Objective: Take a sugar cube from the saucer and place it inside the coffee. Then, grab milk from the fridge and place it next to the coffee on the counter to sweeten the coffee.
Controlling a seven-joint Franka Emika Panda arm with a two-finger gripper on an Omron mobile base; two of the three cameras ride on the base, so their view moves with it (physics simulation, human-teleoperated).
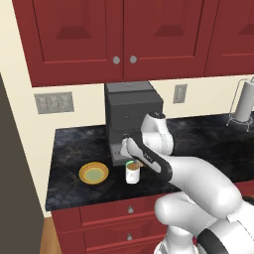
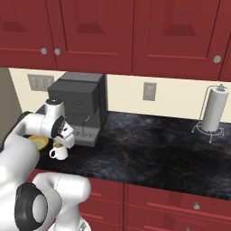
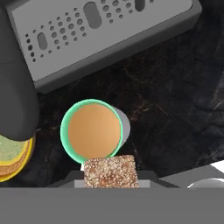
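1. Gripping the sugar cube (image 3: pixel 109 171), the end effector (image 3: pixel 110 183) is closed and held just off the coffee (image 3: pixel 92 130) rim.
2. If released here, the cube is probably dropped onto the bench (image 3: pixel 175 109).

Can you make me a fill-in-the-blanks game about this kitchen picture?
1. The gripper is shut on the ____.
2. The cube hangs just above the ____.
3. The saucer sits on the ____.
4. Behind the cup stands a big grey coffee ____.

Missing words: sugar cube; coffee; counter; machine
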